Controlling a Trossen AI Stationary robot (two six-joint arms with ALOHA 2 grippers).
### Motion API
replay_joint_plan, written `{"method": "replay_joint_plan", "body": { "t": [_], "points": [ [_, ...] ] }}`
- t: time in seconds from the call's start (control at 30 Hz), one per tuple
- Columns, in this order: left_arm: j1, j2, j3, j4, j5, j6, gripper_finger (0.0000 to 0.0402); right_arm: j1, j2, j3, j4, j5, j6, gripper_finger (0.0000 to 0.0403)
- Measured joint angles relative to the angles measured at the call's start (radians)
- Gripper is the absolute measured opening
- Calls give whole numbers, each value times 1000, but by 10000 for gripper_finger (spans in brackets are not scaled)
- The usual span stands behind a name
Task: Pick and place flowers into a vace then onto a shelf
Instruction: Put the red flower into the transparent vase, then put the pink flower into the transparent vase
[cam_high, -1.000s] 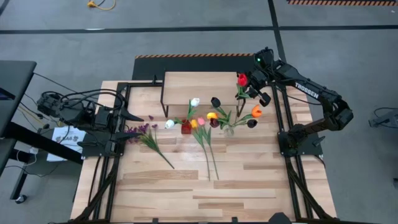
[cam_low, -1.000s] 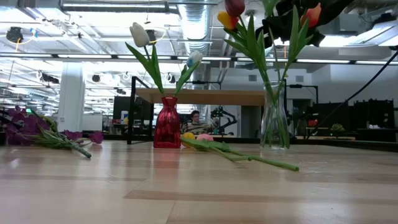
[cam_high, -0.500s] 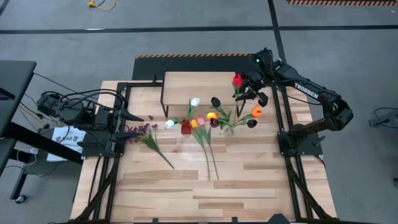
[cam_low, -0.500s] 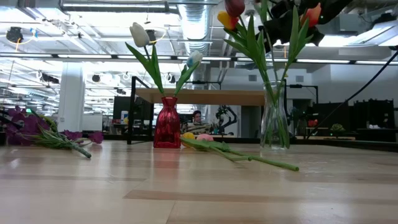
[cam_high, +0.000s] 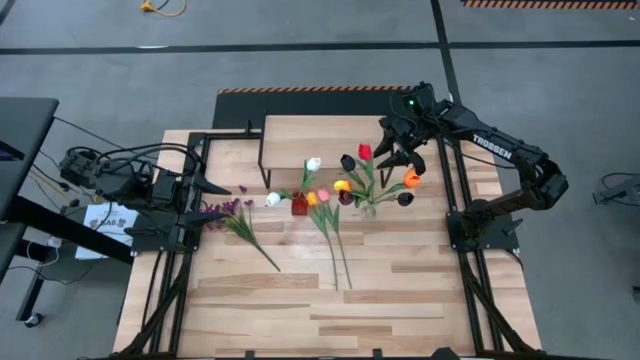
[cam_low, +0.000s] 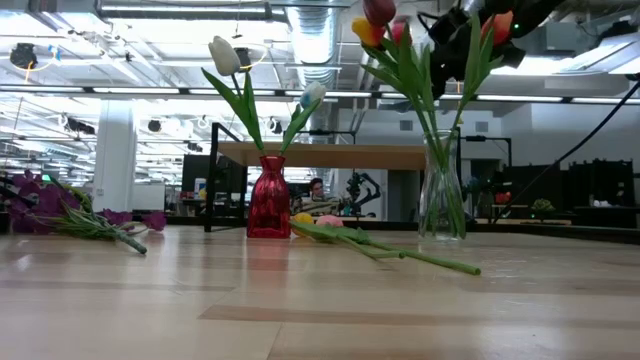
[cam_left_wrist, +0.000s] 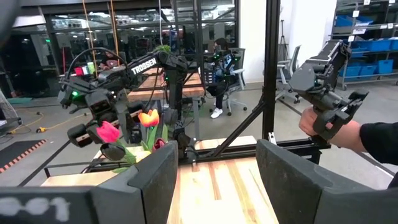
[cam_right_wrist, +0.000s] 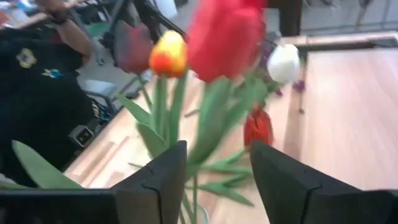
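On the table (cam_high: 400, 300), nearest the front edge, two tulips (cam_high: 335, 245) lie flat, their stems pointing to the front and their heads toward the red vase (cam_low: 268, 197). At the left the purple flowers (cam_high: 232, 213) lie flat too, blossoms to the left gripper (cam_high: 215, 187), which waits at the table's left side with fingers apart and empty. The red vase holds two white tulips (cam_low: 226, 56), leaning outward. Beside it the glass vase (cam_low: 440, 185) holds several tulips, stems upright and a little spread. The red tulip (cam_high: 365, 152) stands in this bunch. The right gripper (cam_high: 398, 150) is just beside it, above the vase, fingers apart, not clamped. Behind is the shelf (cam_high: 320, 135).
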Motion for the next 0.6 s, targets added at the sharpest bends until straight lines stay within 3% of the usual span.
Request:
{"method": "replay_joint_plan", "body": {
  "t": [0.6],
  "points": [
    [0, 0, 0, 0, -9, -5, 208, -65, -185, 1, 36, 36, -2, 193]
  ]
}}
